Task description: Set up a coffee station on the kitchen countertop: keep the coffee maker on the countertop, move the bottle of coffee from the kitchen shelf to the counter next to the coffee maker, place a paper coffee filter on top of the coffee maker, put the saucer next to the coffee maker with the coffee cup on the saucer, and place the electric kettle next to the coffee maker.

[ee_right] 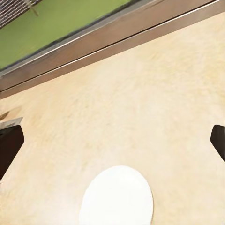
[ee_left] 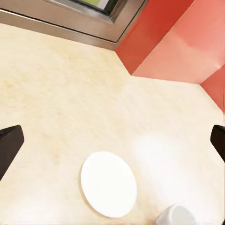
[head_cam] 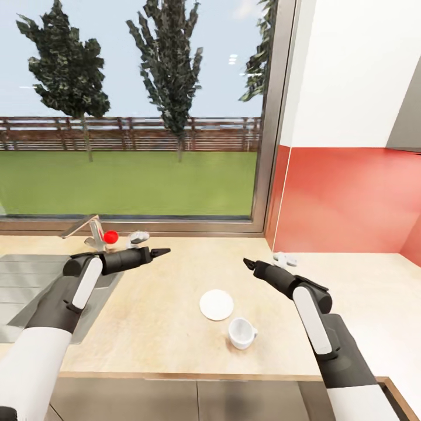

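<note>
Saucer [head_cam: 216, 304]: white, flat, lying bare on the light wooden table [head_cam: 175, 327], roughly midway between the two arms. Also seen in the left wrist view [ee_left: 108, 184] and the right wrist view [ee_right: 117, 197].

Coffee cup [head_cam: 241, 332]: white, standing upright just beside the saucer, nearer the table's front edge, handle pointing toward the right arm. Not on the saucer yet.

Left tool [head_cam: 159, 252]: hovering above the table near the sink [head_cam: 35, 280], holding nothing; in its wrist view the dark fingers [ee_left: 8, 146] stand wide apart at either edge.

Right tool [head_cam: 248, 263]: hovering above the table beyond the saucer, also holding nothing, with fingers [ee_right: 9, 147] spread wide in its wrist view.

Other items: faucet with red knob [head_cam: 110, 237] by the window. Coffee maker, kettle, filter and coffee bottle: not located.

Step in hand, judged: cup onto saucer. Advice: the right tool is closer; approach from above, close across the cup's rim or wall, lift, lower it centred on the saucer, and release only once seated.
</note>
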Motion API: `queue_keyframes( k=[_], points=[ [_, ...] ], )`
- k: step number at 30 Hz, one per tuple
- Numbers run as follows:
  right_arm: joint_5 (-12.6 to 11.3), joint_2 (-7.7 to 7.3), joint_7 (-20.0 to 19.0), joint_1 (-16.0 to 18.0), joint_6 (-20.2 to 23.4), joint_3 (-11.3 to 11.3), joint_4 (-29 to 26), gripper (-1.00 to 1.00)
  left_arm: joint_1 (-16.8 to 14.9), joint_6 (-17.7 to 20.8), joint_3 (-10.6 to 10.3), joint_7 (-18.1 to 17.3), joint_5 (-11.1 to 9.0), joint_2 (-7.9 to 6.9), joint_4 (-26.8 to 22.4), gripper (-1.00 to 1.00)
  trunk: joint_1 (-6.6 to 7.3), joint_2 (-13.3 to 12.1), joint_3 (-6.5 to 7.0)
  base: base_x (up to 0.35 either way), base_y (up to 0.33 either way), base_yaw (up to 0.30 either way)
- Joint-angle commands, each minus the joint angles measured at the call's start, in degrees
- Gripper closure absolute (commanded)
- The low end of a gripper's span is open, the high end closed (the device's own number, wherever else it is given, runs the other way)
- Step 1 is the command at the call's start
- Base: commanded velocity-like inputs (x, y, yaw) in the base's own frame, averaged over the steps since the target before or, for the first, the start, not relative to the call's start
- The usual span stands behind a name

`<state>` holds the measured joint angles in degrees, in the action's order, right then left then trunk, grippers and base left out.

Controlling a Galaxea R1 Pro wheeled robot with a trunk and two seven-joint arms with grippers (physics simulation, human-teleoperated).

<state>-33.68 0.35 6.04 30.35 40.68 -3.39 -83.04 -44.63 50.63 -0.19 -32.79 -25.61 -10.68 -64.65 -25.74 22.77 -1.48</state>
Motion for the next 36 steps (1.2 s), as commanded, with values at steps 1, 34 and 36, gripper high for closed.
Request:
queue_keyframes(
  k=[1, 34, 36],
  points=[
    [-0.6, -0.1, 0.3, 0.1, 0.3, 0.0, -0.1, -1.0, -0.2, 0.4, 0.0, -0.7, -0.6, -0.1, 1.2, -1.0, -0.04, 0.1, -0.14, 0.0, 0.0, 0.0],
    [-12.3, -2.69, -9.3, 0.4, 18.4, 0.0, 4.0, -1.0, 0.1, 3.6, -0.6, -6.1, -1.7, -0.29, 10.1, -1.0, -0.04, 0.1, -0.14, 0.035, -0.071, 0.0],
    [-12.3, -2.62, -9.3, 0.3, 18.4, 0.0, 4.0, -1.0, 0.1, 3.6, -0.6, -6.1, -1.7, -0.3, 10.1, -1.0, -0.04, 0.1, -0.14, 0.001, -0.002, 0.0]
  ],
)
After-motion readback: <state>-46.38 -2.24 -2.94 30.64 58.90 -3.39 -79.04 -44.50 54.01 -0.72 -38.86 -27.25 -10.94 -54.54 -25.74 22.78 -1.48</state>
